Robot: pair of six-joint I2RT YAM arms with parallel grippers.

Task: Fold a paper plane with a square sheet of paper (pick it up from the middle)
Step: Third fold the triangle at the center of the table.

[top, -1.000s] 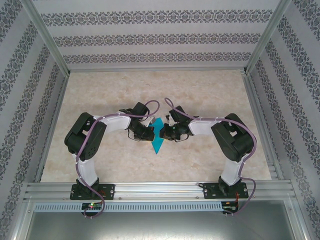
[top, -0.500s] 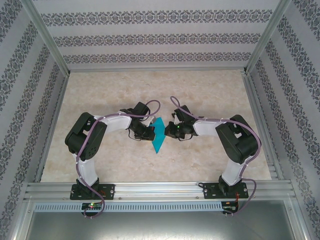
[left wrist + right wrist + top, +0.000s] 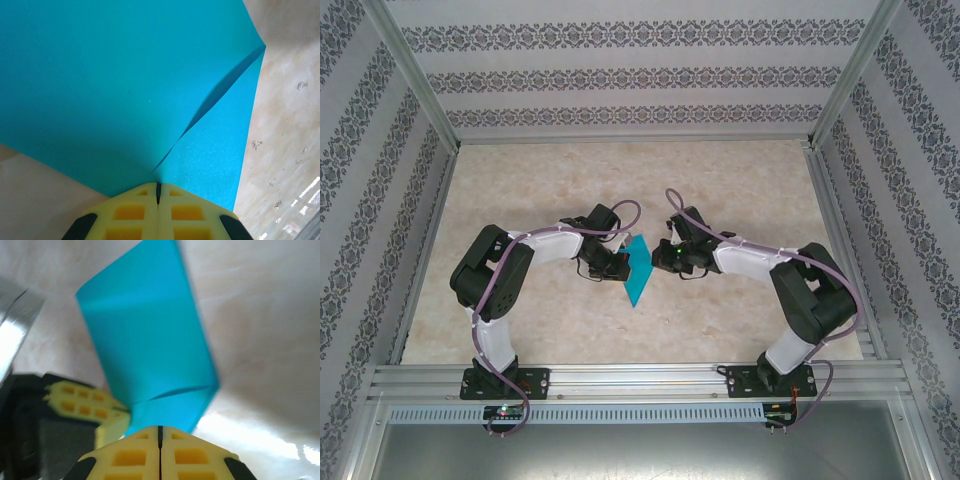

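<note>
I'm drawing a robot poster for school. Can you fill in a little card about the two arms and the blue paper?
paper: one teal-blue sheet, creased, partly folded
paper position: held tilted near the middle of the table, between the two arms
left gripper: shut, pinching the paper's edge
right gripper: shut, right next to the paper; a grip on it cannot be made out
plane: not finished yet, no dart shape
</note>
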